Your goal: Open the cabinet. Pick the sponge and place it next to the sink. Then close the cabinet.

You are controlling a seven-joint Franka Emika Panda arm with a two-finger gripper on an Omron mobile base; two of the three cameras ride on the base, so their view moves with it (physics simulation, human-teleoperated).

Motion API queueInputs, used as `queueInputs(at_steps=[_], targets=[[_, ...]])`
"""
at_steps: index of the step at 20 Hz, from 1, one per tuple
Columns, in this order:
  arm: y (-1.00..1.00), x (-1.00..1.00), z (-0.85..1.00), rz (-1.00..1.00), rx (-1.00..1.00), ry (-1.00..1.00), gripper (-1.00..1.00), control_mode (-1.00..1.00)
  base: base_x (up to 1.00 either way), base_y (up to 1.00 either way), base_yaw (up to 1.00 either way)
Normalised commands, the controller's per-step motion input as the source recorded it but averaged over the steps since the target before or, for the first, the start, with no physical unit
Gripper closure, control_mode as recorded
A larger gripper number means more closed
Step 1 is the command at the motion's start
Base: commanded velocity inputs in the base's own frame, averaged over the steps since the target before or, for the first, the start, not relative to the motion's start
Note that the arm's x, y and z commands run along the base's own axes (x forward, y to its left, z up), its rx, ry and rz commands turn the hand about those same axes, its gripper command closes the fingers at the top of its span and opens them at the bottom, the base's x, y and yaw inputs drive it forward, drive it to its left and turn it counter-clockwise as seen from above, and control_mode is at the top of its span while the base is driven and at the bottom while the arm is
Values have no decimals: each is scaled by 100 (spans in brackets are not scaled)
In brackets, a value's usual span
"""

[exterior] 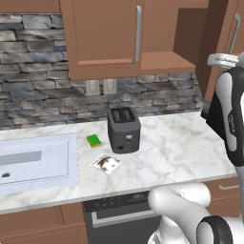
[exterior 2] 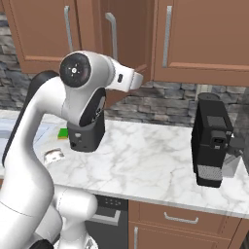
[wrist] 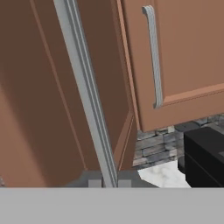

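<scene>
A white robot arm (exterior 2: 82, 92) reaches up to the wide brown wall cabinet (exterior: 105, 33) above a marble worktop (exterior: 181, 152) in a kitchen. In the hand view, the long silver bar handle (wrist: 87, 96) of the cabinet's right door (wrist: 48, 100) runs down between the 2 fingertips at the bottom of the picture, and the gripper (wrist: 109, 183) is closed on that handle. The right door stands swung partly out from the cabinet front, seen in the left base view as an open gap with the cabinet's bottom shelf (exterior: 164, 61) showing; the left door (exterior: 102, 31) is shut, its own handle (exterior: 138, 33) upright. No sponge can be made out on the visible part of the shelf.

On the worktop below, a dark toaster (exterior: 123, 128) stands near the stone backsplash (exterior: 33, 90). Just to its left lies a bright green sponge (exterior: 94, 140) with a yellow edge, and in front of it a small flat packet (exterior: 106, 163). The pale sink (exterior: 35, 164) is set into the worktop at the far left. In the right base view, a black coffee machine (exterior 2: 210, 141) stands on the worktop to the right, under a narrower brown cabinet (exterior 2: 199, 39).
</scene>
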Motion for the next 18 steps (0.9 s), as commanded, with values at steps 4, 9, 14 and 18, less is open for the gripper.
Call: queueInputs(at_steps=[4, 9, 14, 18], targets=[[-2, 0, 0, 0, 0, 0, 100, -100, 0, 0, 0], [0, 0, 0, 0, 0, 0, 100, -100, 0, 0, 0], [0, 0, 0, 0, 0, 0, -100, -100, 0, 0, 0], [0, -2, 0, 0, 0, 0, -100, -100, 0, 0, 0]])
